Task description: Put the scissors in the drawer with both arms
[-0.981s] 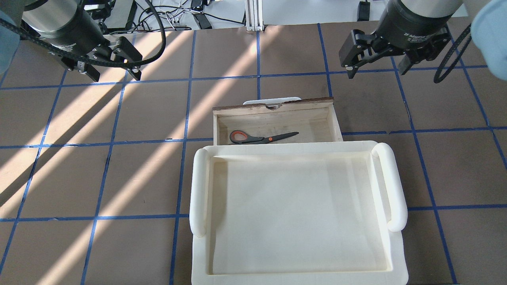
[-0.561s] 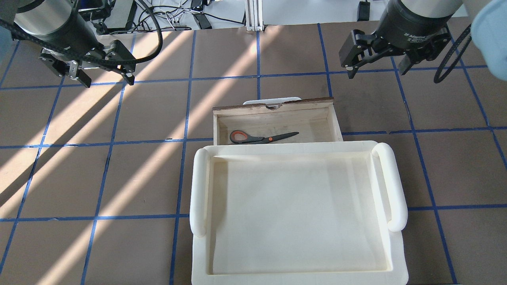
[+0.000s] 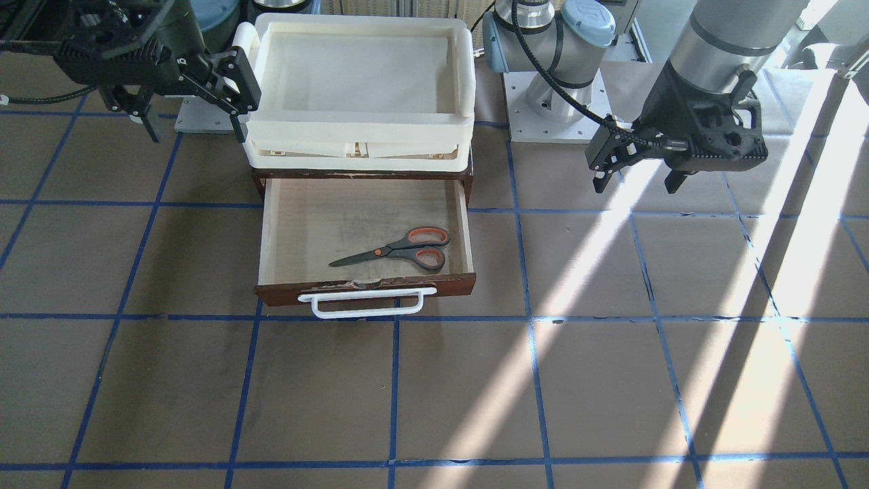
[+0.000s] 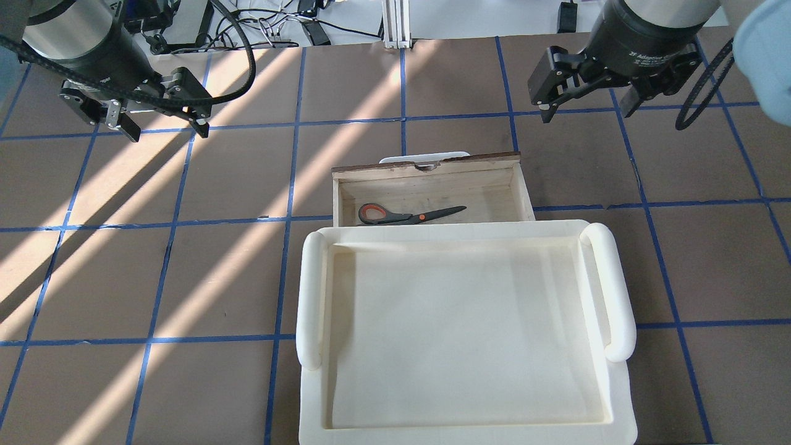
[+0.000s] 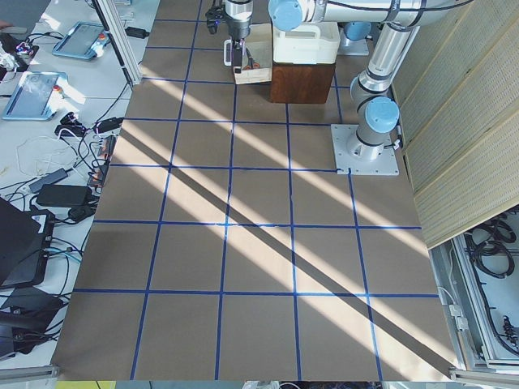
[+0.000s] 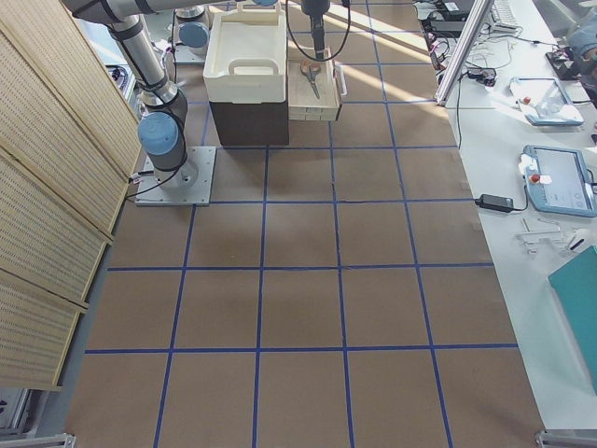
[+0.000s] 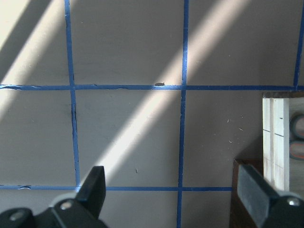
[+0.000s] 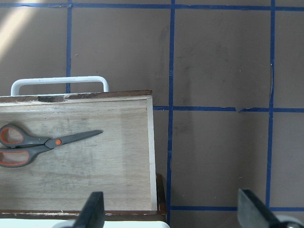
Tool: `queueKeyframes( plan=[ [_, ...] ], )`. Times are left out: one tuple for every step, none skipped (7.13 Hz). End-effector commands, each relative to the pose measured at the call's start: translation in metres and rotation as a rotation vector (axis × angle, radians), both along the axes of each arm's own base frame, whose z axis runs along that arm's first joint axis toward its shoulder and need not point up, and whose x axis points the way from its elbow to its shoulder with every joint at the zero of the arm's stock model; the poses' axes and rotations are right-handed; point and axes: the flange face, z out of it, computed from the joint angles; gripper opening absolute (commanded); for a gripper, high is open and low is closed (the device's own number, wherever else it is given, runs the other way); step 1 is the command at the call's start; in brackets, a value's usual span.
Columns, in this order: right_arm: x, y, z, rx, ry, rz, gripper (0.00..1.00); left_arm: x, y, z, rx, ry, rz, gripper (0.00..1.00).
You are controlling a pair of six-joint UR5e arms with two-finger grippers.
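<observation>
**Inspector:** Two tools, both spread wide and empty. In the overhead view the left tool [image 4: 168,131] hovers at ten o'clock from the drawer [image 4: 488,194] and the right tool [image 4: 586,114] at two o'clock. The scissors [image 4: 408,216] lie flat inside the open drawer.

**Clerk:** Hazards?

**Inspector:** A skewed push on the white handle [image 3: 366,311] could jam the drawer or jolt the scissors. The cream tray [image 4: 312,290] overhangs the drawer's six o'clock end and blocks reach from above.
</observation>
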Motion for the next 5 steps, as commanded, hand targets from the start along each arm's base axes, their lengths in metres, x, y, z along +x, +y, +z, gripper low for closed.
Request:
queueKeyframes(
  plan=[
    [0.0, 0.0005, 0.0001, 0.0, 0.0, 0.0, 1.0, -0.0012, 0.0012, 0.0008, -0.001, -0.002, 0.016, 1.0],
    [-0.0003, 0.0005, 0.0001, 0.0, 0.003, 0.0, 1.0, -0.0013, 0.0018, 0.0015, -0.003, -0.002, 0.016, 1.0],
    [-0.0001, 0.0005, 0.0001, 0.0, 0.001, 0.0, 1.0, -0.0013, 0.0019, 0.0014, -0.001, -0.002, 0.016, 1.0],
    [-0.0003, 0.0005, 0.0001, 0.0, 0.003, 0.0, 1.0, -0.0016, 0.0021, 0.0014, -0.001, -0.006, 0.014, 1.0],
    [0.0002, 0.0005, 0.0001, 0.0, -0.002, 0.0, 1.0, -0.0015, 0.0026, 0.0021, -0.002, -0.008, 0.014, 1.0]
  ],
)
